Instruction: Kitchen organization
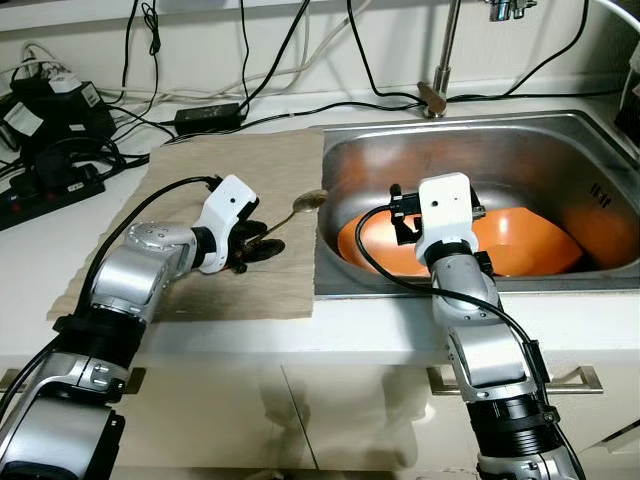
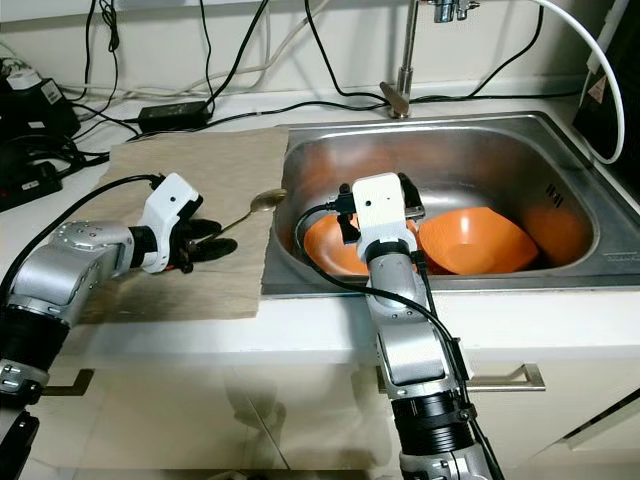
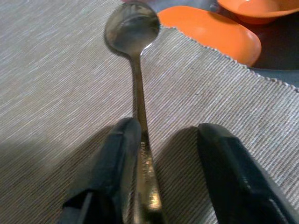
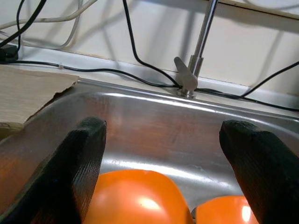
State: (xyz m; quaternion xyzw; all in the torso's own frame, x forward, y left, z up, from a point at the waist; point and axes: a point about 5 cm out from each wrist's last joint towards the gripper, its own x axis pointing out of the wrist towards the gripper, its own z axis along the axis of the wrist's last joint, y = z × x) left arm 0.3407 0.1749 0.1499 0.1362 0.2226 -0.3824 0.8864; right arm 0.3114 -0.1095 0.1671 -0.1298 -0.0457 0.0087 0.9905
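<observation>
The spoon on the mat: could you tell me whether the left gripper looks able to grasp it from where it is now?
Probably yes. The left gripper is open with the handle of the spoon between its fingers, flat on the mat, and nothing blocks it.

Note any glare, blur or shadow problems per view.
Left eye view: sharp, soft sheen inside the steel sink. Left wrist view: near end of the metal spoon blurs; tool shadows darken the beige woven mat. Right wrist view: highlights on the orange plastic bowls.

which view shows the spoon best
The left wrist view: the spoon lies full length on the mat, its handle between the open left gripper fingers. The eye views show it small, partly hidden by that gripper.
</observation>
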